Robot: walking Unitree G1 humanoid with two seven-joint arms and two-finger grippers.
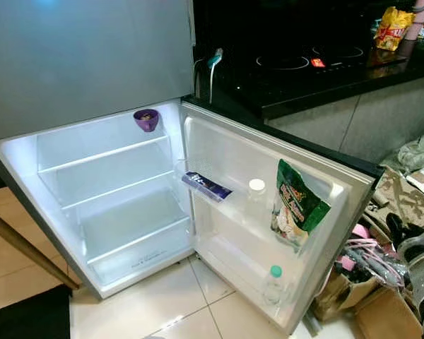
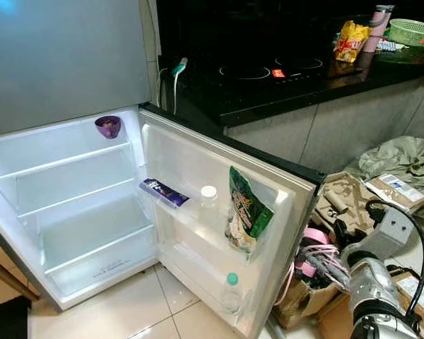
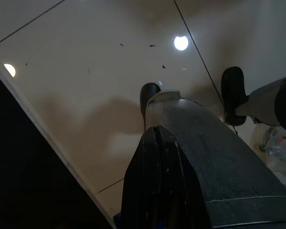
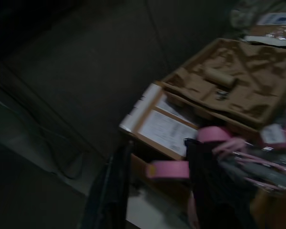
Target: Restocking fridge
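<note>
The fridge (image 1: 127,233) stands open and lit, with bare glass shelves. A purple bowl (image 1: 146,119) sits on the top shelf at the back right. The open door (image 1: 353,185) carries a dark blue bar pack (image 1: 206,186), a white-capped bottle (image 1: 256,192) and a green snack bag (image 1: 295,205) on its upper rack, and a green-capped bottle (image 1: 274,284) lower down. My right arm (image 2: 371,286) hangs low beside the door over a cluttered box; its gripper (image 4: 159,143) is open and holds nothing. My left gripper (image 3: 157,130) is shut and points at the floor tiles.
A black counter (image 2: 304,81) with an induction hob runs behind the door, holding a yellow snack bag (image 2: 352,40), a pink tumbler (image 2: 379,28) and a green basket (image 2: 413,30). Cardboard boxes (image 2: 353,194), pink tape rolls (image 4: 169,168) and cloth crowd the floor at the right. Pale tiles (image 1: 162,304) lie before the fridge.
</note>
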